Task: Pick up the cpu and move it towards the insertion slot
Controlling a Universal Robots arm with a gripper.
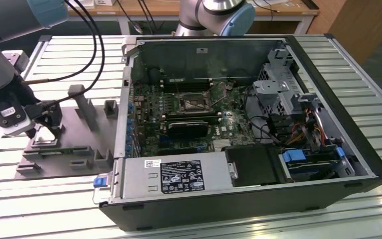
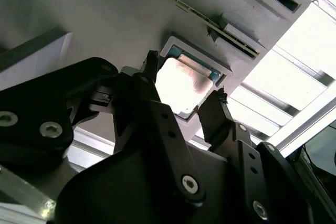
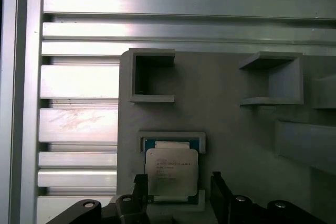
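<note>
A: How far along is it?

B: Barely begun, I'd say. In both wrist views the claw [image 3: 178,178] straddles the cpu [image 3: 171,167], its two sides apart and not clamped. The cpu lies flat in its recess in the tray [image 3: 231,108].

A: And the slot?

B: The exterior view gives that. The slot [image 1: 192,102] sits mid-frame inside the open case [image 1: 350,149], well apart from the claw at the exterior view's left. Grasp, lift and carry all remain.
</note>
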